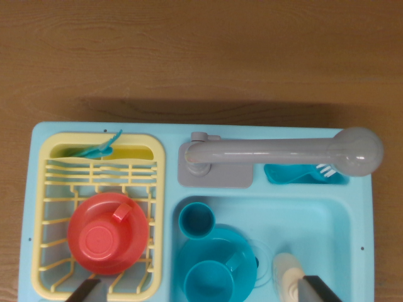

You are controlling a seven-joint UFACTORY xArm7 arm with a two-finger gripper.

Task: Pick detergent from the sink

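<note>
A cream detergent bottle (287, 272) lies in the light blue sink basin (327, 220), at its lower right in the wrist view. Its lower end is hidden behind my right fingertip (320, 289). My gripper (201, 293) is open and empty. Only the two dark fingertips show at the bottom edge, and the left fingertip (85, 291) hangs over the yellow rack. Between the fingertips sit a large teal cup (217, 264) and a small teal cup (197, 220), both in the basin left of the bottle.
A grey faucet (283, 154) reaches right across the back of the sink. A yellow dish rack (56, 189) at the left holds an upturned red cup (107, 234) and a teal utensil (101, 150). A brush (324, 170) lies in a teal tray. Brown wooden table (201, 50) lies beyond.
</note>
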